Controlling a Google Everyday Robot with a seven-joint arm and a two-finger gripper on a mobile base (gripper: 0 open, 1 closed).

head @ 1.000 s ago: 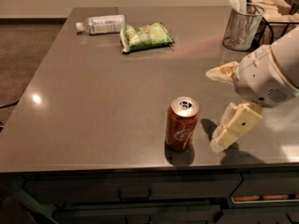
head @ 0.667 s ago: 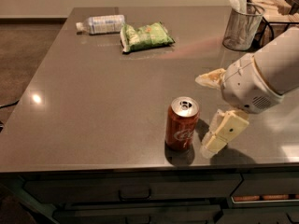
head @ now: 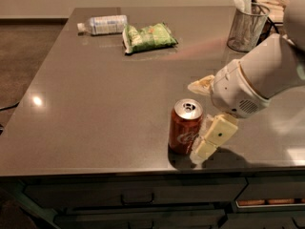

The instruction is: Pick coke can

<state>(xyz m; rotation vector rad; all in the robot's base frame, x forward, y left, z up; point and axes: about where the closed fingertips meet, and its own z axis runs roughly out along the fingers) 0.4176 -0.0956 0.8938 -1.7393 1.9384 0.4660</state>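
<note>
The coke can (head: 185, 127), reddish-orange with a white script logo and a silver top, stands upright near the front edge of the grey table (head: 95, 104). My gripper (head: 202, 118) comes in from the right, open. One cream finger (head: 213, 138) sits right beside the can's front right side. The other finger (head: 202, 84) is behind the can to the right. The can is partly between the fingers, not gripped.
A clear plastic water bottle (head: 102, 25) lies at the far left of the table. A green snack bag (head: 148, 37) lies next to it. A wire mesh cup (head: 246, 26) with napkins stands at the far right. Drawers (head: 138, 194) run below the table front.
My gripper has moved left toward the can. The near finger is now right beside the can. The can has not moved.
</note>
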